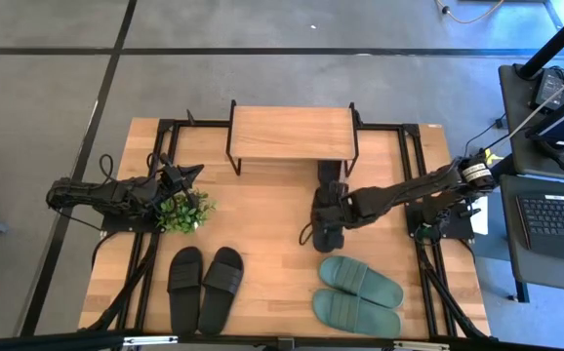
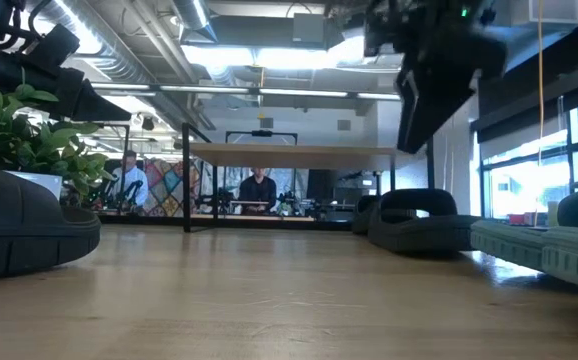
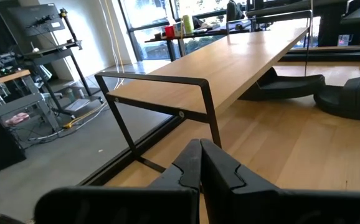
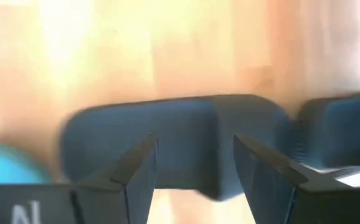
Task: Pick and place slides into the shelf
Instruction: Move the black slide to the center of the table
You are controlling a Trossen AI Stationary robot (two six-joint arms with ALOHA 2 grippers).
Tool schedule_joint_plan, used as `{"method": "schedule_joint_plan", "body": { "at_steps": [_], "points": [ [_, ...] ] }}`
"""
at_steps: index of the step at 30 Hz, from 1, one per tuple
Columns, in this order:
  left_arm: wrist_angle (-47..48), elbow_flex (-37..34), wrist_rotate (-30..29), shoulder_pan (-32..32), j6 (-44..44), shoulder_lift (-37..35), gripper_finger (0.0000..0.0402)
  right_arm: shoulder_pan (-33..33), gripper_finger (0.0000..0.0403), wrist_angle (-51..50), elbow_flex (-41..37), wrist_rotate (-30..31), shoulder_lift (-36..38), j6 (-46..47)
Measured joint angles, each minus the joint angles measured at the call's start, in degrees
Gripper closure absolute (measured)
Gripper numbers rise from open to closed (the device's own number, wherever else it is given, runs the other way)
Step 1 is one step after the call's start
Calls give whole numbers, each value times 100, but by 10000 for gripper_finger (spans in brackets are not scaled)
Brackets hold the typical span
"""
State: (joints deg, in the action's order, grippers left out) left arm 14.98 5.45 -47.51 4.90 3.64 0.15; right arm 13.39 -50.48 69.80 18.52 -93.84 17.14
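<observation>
Six slides share your light wooden bench [image 1: 272,219], counted as three pairs. Going from the biggest thing down: the bench fills the middle of the high view, with grey floor on every side of it but the near one and black frame rails running along its left and right edges.

Next comes the low shelf with a light plank top and thin black metal legs [image 1: 293,134], standing at the far edge of the bench, centred. Its underside is open toward you, and one matte black slide [image 1: 330,175] already reaches in under its right end.

Your two dark arms lie low over the bench. The left gripper [image 1: 186,176] waits at the left side with its jaws fully shut and nothing in them, right beside the small green leafy plant [image 1: 184,212]. The right gripper [image 1: 323,216] sits over the second matte black slide [image 1: 327,232] of that pair, just in front of the shelf; its jaws stand part open in the air above the slide, not yet around it.

Near the front edge you have a matte black pair [image 1: 204,285] left of centre and a sage-green ribbed pair [image 1: 358,295] to the right, with bare wood between them. The plant stands between the left arm and the front black pair.
</observation>
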Motion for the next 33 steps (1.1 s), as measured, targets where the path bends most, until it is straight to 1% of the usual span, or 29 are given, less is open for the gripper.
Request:
{"method": "schedule_joint_plan", "body": {
  "at_steps": [5,8,11,13,16,18,25,28,33],
  "points": [
    [0,0,12,0,-11,0,401,231,196,-249,-14,-16,-2,465],
    [-2,0,18,0,-15,1,401,321,196,33,-265,301,-13,557],
    [0,0,22,-1,-20,0,401,409,196,339,-544,529,-13,309],
    [0,0,22,-1,-20,2,401,454,196,345,-732,835,-15,235],
    [0,0,22,0,-20,-1,401,487,196,393,-968,1622,-15,309],
    [0,0,22,-1,-20,0,401,487,196,473,-1124,1942,-15,302],
    [0,0,22,-1,-22,0,401,472,196,1439,-1660,2037,-20,-108],
    [0,0,22,-1,-22,-1,401,468,196,1615,-1756,2332,-22,-103],
    [0,0,22,0,-20,0,401,368,207,1638,-1781,2320,-22,-132]
  ]
}}
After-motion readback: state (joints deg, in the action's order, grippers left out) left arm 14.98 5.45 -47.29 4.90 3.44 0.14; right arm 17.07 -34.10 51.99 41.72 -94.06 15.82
